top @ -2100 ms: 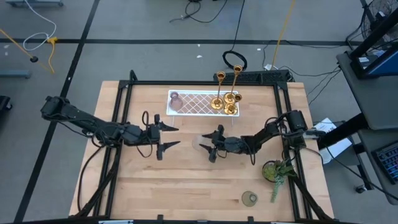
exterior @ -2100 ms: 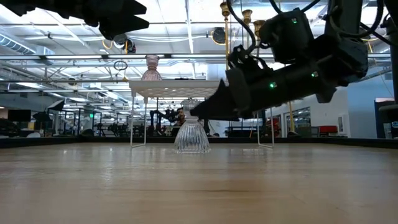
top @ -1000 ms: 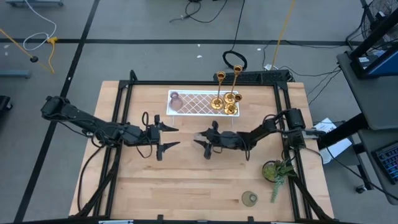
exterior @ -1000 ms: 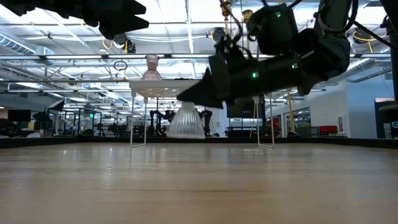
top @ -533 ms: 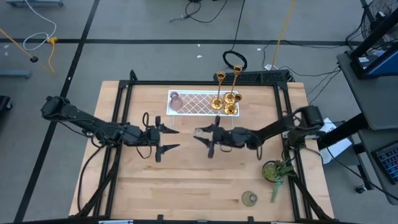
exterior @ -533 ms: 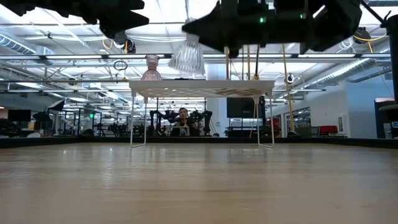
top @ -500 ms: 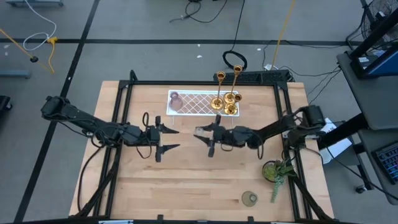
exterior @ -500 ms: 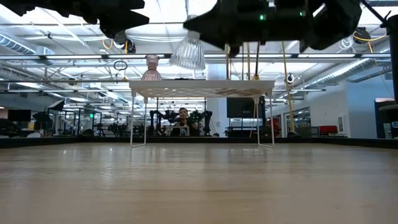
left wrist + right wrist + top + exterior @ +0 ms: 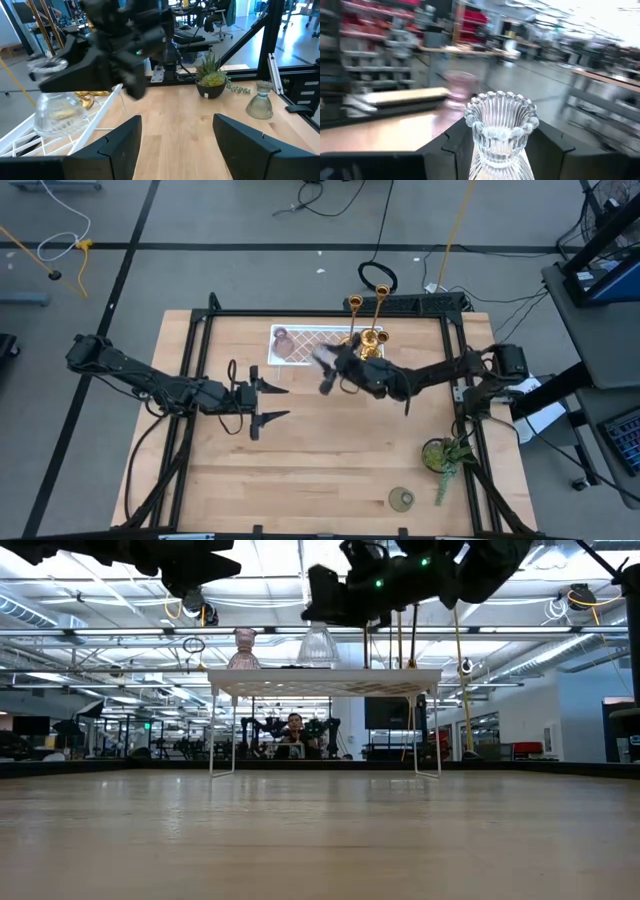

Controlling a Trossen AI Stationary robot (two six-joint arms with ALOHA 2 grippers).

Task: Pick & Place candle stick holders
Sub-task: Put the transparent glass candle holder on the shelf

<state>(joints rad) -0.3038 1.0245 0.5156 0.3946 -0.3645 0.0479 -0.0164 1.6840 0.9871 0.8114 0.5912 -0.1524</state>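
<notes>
Carrying the clear glass cup (image 9: 501,131), the right end effector (image 9: 335,370) has swung from mid-surface up and over to the white tray (image 9: 300,350); fingers clamped either side of the cup; half a second ago the cup hung tilted in front of the tray, now it sits upright just above the tray top in the low view, whether touching cannot be told; pink cup (image 9: 244,648) already stands on the tray just beside it; gold candlesticks (image 9: 365,330) at the tray's other end; green cup (image 9: 402,499) not yet moved, near the plant (image 9: 446,452) on the surface (image 9: 300,470); left end effector (image 9: 262,402) waits over mid-surface, fingers apart, nothing held; judgement: clear cup nearly placed, release likely next, then the green cup.
</notes>
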